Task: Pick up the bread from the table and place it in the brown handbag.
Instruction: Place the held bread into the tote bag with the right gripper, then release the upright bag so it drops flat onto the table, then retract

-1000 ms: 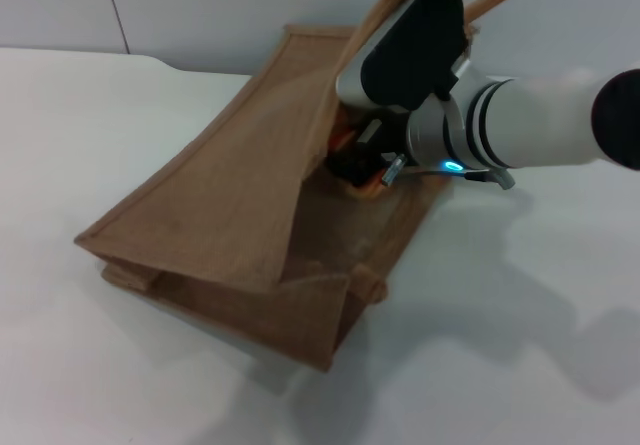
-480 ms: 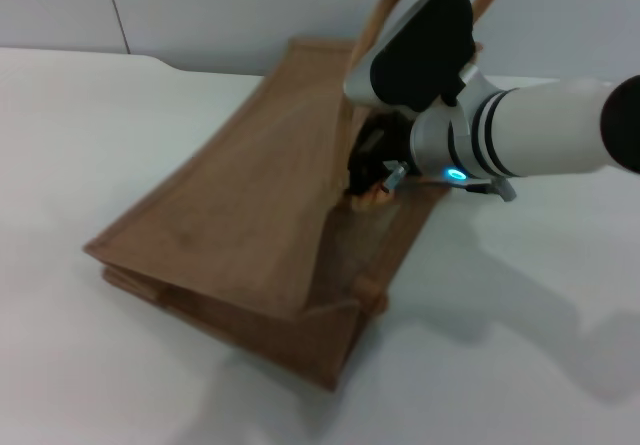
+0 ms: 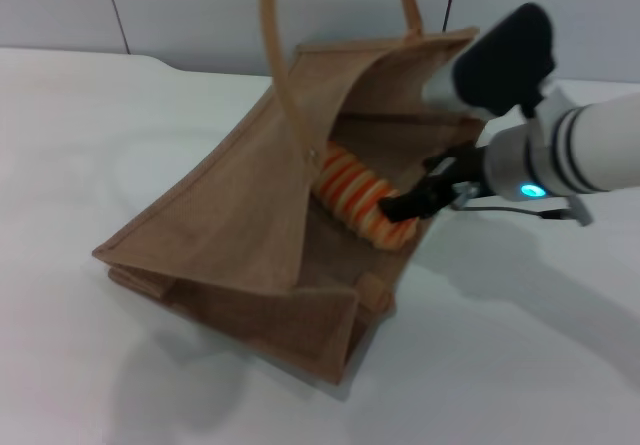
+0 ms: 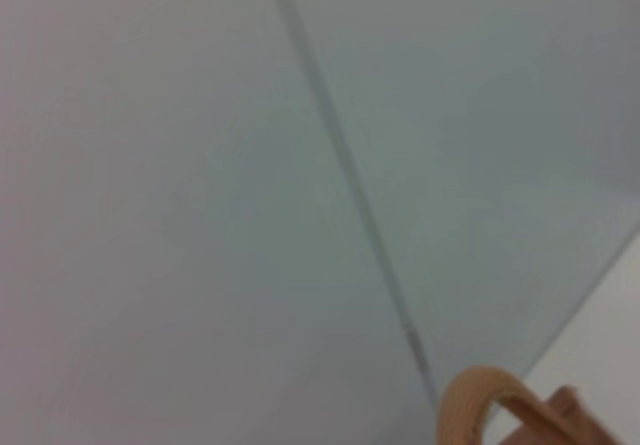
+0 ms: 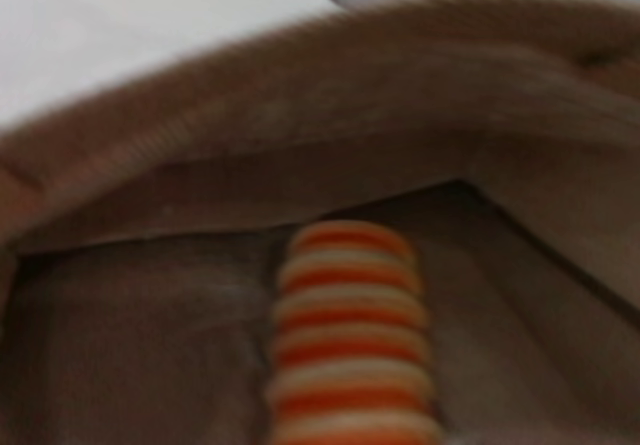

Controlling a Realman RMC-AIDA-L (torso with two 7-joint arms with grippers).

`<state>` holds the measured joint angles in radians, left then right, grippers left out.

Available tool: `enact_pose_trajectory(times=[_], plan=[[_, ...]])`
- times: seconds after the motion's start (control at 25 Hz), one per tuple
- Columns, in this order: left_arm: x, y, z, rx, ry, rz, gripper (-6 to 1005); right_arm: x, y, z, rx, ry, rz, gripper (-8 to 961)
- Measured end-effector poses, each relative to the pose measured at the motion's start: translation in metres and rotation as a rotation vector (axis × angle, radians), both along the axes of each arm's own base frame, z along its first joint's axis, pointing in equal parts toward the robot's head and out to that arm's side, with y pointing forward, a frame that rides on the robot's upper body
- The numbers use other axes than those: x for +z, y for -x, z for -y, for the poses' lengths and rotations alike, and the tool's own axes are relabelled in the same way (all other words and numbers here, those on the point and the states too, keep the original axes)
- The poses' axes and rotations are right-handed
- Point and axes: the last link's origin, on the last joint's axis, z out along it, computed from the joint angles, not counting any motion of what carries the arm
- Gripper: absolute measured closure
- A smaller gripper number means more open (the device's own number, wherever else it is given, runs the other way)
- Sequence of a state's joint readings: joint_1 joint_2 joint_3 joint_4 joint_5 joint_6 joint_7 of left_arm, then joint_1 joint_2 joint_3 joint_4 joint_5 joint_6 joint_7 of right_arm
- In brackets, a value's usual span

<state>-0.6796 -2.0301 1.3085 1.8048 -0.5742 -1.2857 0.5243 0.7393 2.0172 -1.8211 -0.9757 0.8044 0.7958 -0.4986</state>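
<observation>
The brown handbag (image 3: pixel 225 230) lies on the white table (image 3: pixel 80 145) with its mouth held open toward the right. Its handles (image 3: pixel 273 55) are pulled straight up out of the head view's top. The orange-and-cream striped bread (image 3: pixel 348 193) rests inside the bag on the lower wall. My right gripper (image 3: pixel 408 203) is at the bag's mouth, right at the bread's near end. The right wrist view looks into the bag (image 5: pixel 200 165) along the bread (image 5: pixel 350 335). The left gripper is out of sight; the left wrist view shows only a handle loop (image 4: pixel 482 403).
A pale wall with vertical seams (image 3: pixel 115 10) stands behind the table. The right arm (image 3: pixel 590 155) reaches in from the right above the tabletop. Bare white table surrounds the bag in front and to the left.
The bag's upper side has been lifted by its handles, so the mouth gapes wide. The right arm has drawn back to the right, and the bread now shows lying inside.
</observation>
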Motion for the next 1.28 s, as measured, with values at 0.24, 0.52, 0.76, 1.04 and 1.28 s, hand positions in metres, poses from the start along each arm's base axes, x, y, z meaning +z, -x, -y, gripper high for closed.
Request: enact_pose_trajectory(times=[0.24, 0.52, 0.76, 1.04, 1.28], plan=[[0.019, 0.027, -0.004, 0.063, -0.064, 0.031, 880, 0.039, -0.015, 0.005, -0.025, -0.106, 0.043, 66], [0.027, 0.050, -0.002, 0.080, -0.096, 0.078, 839, 0.057, -0.038, 0.001, -0.086, -0.197, 0.141, 68], [0.027, 0.067, -0.002, 0.051, -0.096, 0.172, 804, 0.068, -0.040, -0.004, -0.121, -0.284, 0.128, 69], [0.010, 0.076, -0.007, -0.002, -0.026, 0.251, 764, 0.080, -0.030, -0.015, -0.086, -0.396, 0.024, 71], [-0.010, 0.069, -0.003, -0.135, 0.097, 0.343, 462, 0.083, -0.023, -0.020, -0.072, -0.444, -0.031, 72]])
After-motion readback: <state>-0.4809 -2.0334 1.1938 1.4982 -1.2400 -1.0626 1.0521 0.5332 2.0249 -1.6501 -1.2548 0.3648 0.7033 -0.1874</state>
